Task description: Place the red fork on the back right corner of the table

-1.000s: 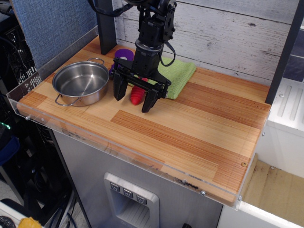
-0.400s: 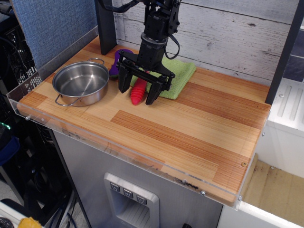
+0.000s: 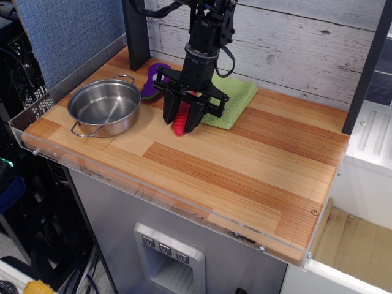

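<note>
Black gripper (image 3: 182, 116) down at table (image 3: 257, 177), fingers (image 3: 169, 113) pinched on ribbed handle of red fork (image 3: 179, 124). Fork sits left of table centre, lower end on wood, just beside front edge of green cloth (image 3: 236, 98) (tines hidden behind gripper). Steel pot (image 3: 104, 106) stands near left edge, apart from gripper. Purple utensil (image 3: 153, 78) lies behind, between pot and cloth. Back right corner of table well apart from fork.
</note>
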Tool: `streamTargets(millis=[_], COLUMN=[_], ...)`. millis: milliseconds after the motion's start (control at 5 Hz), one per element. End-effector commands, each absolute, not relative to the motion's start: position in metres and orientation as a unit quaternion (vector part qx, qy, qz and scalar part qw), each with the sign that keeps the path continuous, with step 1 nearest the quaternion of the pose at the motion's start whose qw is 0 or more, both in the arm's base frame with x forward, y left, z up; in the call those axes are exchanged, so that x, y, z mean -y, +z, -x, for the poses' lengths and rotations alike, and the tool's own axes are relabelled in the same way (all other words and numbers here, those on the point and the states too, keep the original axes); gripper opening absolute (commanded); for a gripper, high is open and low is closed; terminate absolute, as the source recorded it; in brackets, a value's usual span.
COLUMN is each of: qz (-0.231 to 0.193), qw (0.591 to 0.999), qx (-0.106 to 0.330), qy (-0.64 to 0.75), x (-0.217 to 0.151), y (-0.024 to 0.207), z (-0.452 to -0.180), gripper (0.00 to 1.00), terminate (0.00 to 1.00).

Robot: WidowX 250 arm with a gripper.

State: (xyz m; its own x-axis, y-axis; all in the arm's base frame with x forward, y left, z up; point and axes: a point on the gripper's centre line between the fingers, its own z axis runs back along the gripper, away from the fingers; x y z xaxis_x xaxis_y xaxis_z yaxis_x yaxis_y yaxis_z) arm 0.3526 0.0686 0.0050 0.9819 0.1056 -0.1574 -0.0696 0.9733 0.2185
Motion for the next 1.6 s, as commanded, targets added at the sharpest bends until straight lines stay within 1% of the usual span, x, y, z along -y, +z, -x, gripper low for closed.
streamTargets(millis=[0,200,400,600,800,1000,1200,1400], qz=[-0.109,-0.110,-0.096,-0.095,-0.088,-0.052,-0.039,-0.021], qw=[0.988,0.990,0.992,0.993,0.995,0.999,0.998,0.996], qx=[-0.100,-0.072,-0.029,-0.013,-0.003,0.004,0.048,0.084], qy=[0.047,0.061,0.076,0.073,0.048,-0.014,-0.021,-0.005], x=[-0.070,-0.079,-0.089,-0.083,-0.060,-0.011,0.036,0.058], y=[-0.002,0.040,0.082,0.103,0.110,0.102,0.096,0.092], z=[-0.342,-0.328,-0.323,-0.323,-0.328,-0.340,-0.346,-0.354], gripper=[0.00,0.00,0.00,0.00,0.00,0.00,0.00,0.00], terminate=[0.00,0.00,0.00,0.00,0.00,0.00,0.00,0.00])
